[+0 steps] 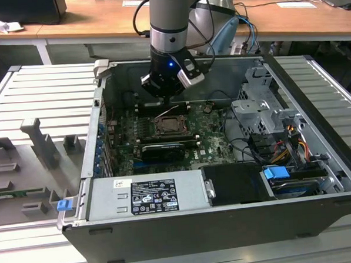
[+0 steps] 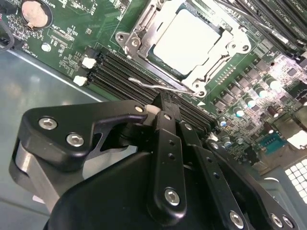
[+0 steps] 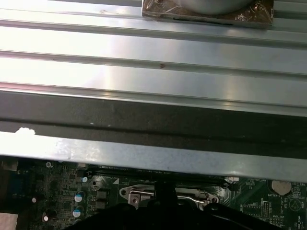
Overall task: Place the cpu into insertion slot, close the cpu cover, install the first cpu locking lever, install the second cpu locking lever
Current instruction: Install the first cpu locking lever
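**Hand closed beside the socket's wire lever**

Closest to the lens in the second wrist view, your hand had its black links folded inward and its fingers drawn together. The tips sat just beside the thin wire locking lever. They did not pinch that wire, but you could not tell from these views whether they touched it.

Your cpu lay flat in the insertion slot, its pale face showing through the square opening of the cpu cover. The cover was down around it. The lever stuck out at an angle from the slot's corner, over the long black memory slots.

You had little writing to go on. Fine white lettering dotted the green circuit board near a coin cell. In the exterior view a white label with black print and small marks sat on the grey box at the front of the open computer case. The case rested on your ribbed metal worktop.
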{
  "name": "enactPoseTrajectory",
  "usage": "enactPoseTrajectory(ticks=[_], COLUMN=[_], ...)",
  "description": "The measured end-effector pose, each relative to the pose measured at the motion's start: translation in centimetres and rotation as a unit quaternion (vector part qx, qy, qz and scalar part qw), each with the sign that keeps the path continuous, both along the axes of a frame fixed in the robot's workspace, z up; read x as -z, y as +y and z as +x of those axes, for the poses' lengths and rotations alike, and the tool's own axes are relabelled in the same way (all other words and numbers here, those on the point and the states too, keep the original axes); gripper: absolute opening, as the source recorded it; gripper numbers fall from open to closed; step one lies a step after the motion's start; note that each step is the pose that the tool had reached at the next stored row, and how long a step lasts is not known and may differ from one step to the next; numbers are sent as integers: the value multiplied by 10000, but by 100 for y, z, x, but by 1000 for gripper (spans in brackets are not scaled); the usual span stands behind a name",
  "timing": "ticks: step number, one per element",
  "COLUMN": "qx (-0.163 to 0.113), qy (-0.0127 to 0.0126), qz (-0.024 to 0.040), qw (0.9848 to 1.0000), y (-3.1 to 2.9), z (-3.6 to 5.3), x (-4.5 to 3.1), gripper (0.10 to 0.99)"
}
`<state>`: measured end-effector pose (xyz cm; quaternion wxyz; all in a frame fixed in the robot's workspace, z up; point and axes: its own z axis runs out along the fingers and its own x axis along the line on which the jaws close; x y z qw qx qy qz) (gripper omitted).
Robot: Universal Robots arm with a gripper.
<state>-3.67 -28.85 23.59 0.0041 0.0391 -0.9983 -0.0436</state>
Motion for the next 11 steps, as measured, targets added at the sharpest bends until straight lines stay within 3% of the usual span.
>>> enactPoseTrajectory(ticks=[7,8,10,11], qx=[1,1,1,0], qy=[-7,-25,-68,-101], qz=[37,99,118,119], qw=[10000,9999,9999,9999], y=[-4,-11,-16,-15], z=[16,17,16,17], x=[15,17,21,25], gripper=[106,106,106,106])
